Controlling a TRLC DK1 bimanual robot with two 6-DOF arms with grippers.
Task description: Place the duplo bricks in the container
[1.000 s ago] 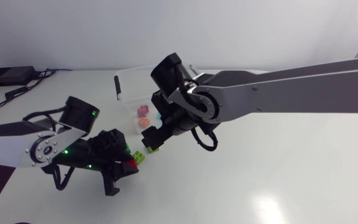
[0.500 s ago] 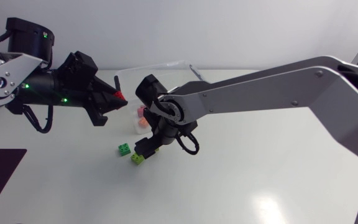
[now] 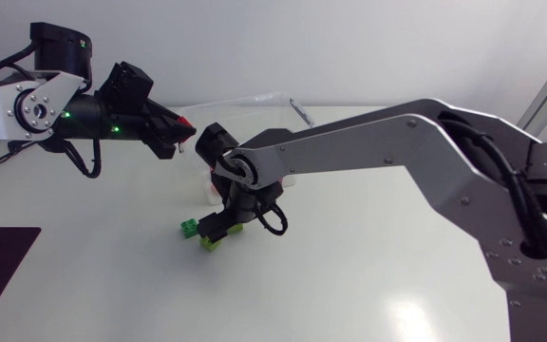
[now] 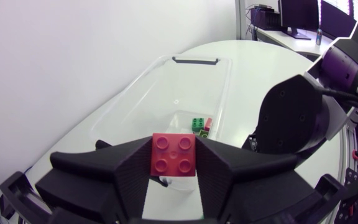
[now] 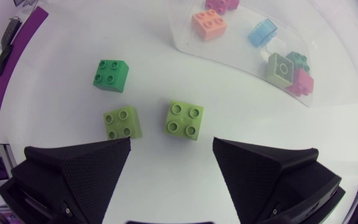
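My left gripper [image 3: 184,124] is shut on a red duplo brick [image 4: 174,154], held up beside the clear container [image 4: 166,81]. That bin holds several bricks: orange [image 5: 208,23], blue [image 5: 263,32], pink [image 5: 302,82]. My right gripper [image 5: 171,146] hangs open just above the table. A lime brick [image 5: 184,119] lies just ahead of the gap between its fingers. A second lime brick [image 5: 122,122] and a green brick [image 5: 111,74] lie off to one side. In the head view the right gripper [image 3: 222,226] covers one lime brick; the green brick [image 3: 190,228] and the other lime brick [image 3: 210,240] show beside it.
The right arm's black wrist joint [image 4: 291,115] stands close beside the container, ahead of the left gripper. The container's rim [image 3: 275,95] shows behind the right arm. White table [image 3: 349,275] stretches to the front and right.
The left gripper rose from the table with the red brick and moved up toward the container. The right gripper came away from the container and sank over the lime bricks.
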